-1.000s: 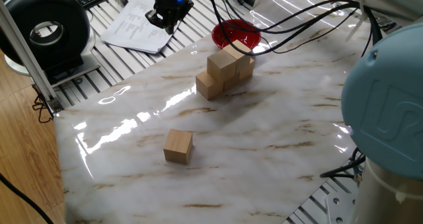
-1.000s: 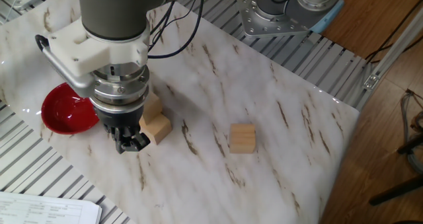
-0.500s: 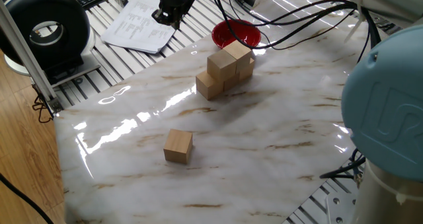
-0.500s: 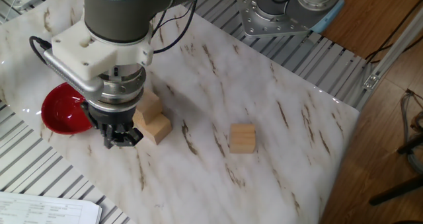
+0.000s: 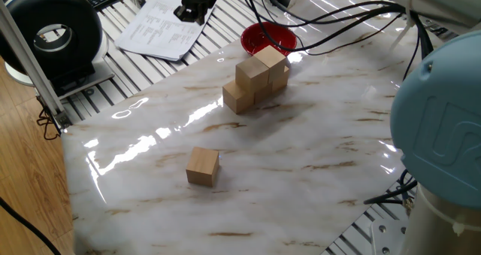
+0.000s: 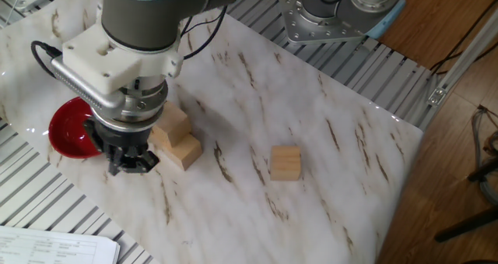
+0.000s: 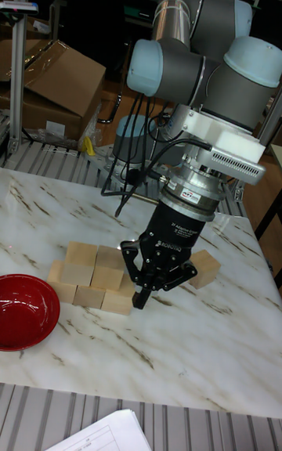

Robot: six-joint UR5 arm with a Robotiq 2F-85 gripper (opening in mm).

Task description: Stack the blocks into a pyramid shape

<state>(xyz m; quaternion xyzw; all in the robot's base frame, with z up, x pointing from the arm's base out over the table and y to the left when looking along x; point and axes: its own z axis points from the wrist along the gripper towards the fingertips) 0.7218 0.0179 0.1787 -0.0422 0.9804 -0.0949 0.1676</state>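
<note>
Several light-tan blocks form a two-level stack (image 5: 255, 78) (image 7: 88, 277) beside the red bowl (image 5: 268, 37) (image 6: 68, 130) (image 7: 25, 311). In the other fixed view the arm hides part of the stack (image 6: 179, 143). One more block (image 5: 202, 165) (image 6: 285, 162) (image 7: 206, 267) lies alone on the marble table (image 5: 316, 150). My gripper (image 5: 192, 13) (image 6: 131, 166) (image 7: 150, 293) hangs in the air beside the stack, off toward the papers. It is closed and holds nothing, touching no block.
Printed papers (image 5: 161, 26) (image 6: 54, 245) lie on the slatted rail area beyond the table edge. A black round device (image 5: 49, 35) stands at the left. Black cables (image 5: 338, 31) hang over the bowl side. The arm's base (image 6: 342, 11) stands at the near right corner.
The gripper has drawn away from the stack toward the papers and the table edge, carrying nothing. The blocks have not moved.
</note>
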